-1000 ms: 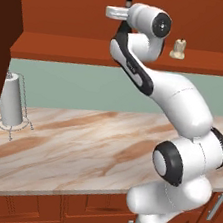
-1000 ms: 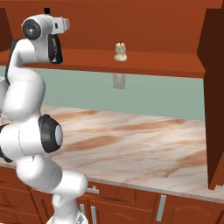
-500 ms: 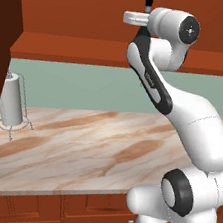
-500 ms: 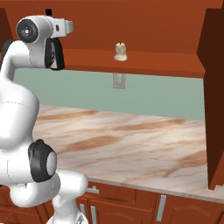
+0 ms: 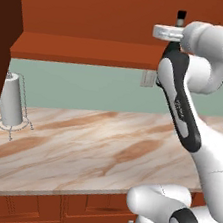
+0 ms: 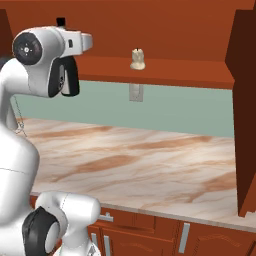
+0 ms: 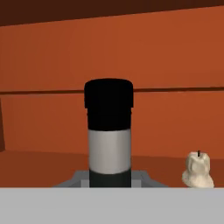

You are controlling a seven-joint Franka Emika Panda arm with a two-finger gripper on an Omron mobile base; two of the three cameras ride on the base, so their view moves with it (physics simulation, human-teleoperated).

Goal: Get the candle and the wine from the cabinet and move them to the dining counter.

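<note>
In the left base view, the gripper (image 5: 177,31) is seen raised to the open cabinet (image 5: 91,55), just above its shelf, with the black cap of the wine (image 5: 181,17) standing up past the hand; the towel roll (image 5: 11,99) stands on the wall counter (image 5: 88,145) well below and far to the side of the cabinet. In the right base view, the candle (image 6: 137,59) is seen upright on the cabinet shelf, well apart from the hand, and the wine cap is seen above the wrist at the shelf's other end. In the hand view, the wine neck rises straight from between the fingers, which are closed narrowly on it low down, and the candle sits on the shelf beside and beyond it. The step in hand is judged to be the taking of the wine from the cabinet. The next move would call for the bottle to be kept upright and carried to the dining counter, with the candle left to be fetched after.
</note>
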